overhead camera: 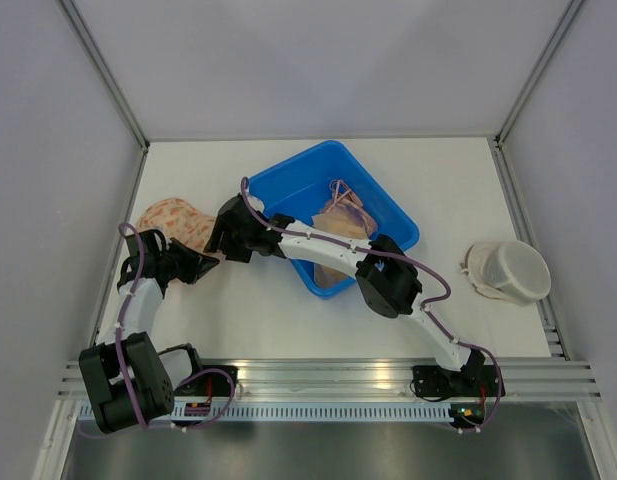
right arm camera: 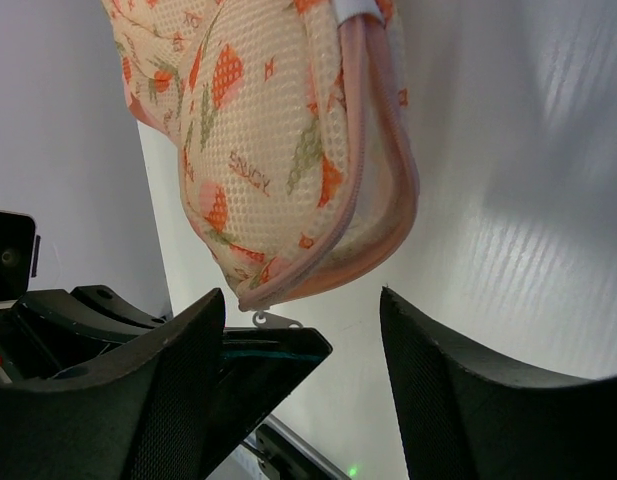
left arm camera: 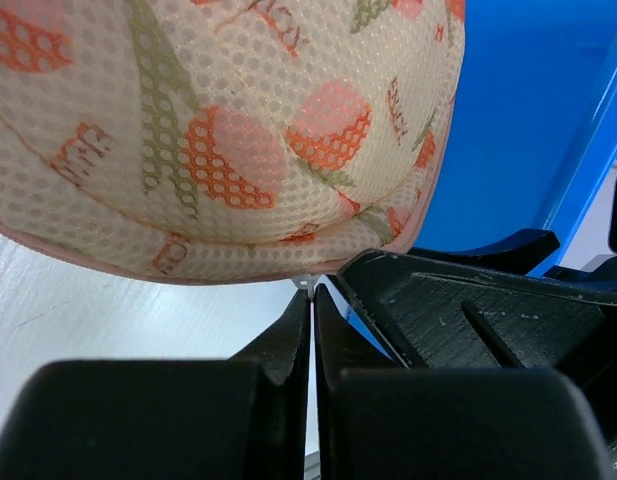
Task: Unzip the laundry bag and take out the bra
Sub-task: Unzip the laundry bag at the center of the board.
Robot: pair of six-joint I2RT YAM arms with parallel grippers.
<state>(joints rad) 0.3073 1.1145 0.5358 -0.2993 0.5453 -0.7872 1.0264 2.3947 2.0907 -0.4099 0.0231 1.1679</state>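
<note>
The laundry bag (overhead camera: 171, 222), peach mesh with an orange flower print, lies on the white table left of the blue bin. Its pink zipper (right arm camera: 362, 160) runs down to a small white zipper pull (right arm camera: 273, 320) at the bag's lower corner. My left gripper (left arm camera: 312, 290) is shut on that pull (left arm camera: 308, 281), right under the bag (left arm camera: 218, 140). My right gripper (right arm camera: 303, 340) reaches across from the right and stands open around the same corner, touching nothing. In the top view the two grippers, left (overhead camera: 208, 263) and right (overhead camera: 216, 243), meet at the bag's near edge. The bra is in the blue bin.
A blue bin (overhead camera: 388, 205) with beige garments (overhead camera: 338, 230) stands mid-table, right beside the right arm's forearm. A white mesh bag (overhead camera: 506, 270) sits at the far right. Grey walls close in the table on both sides.
</note>
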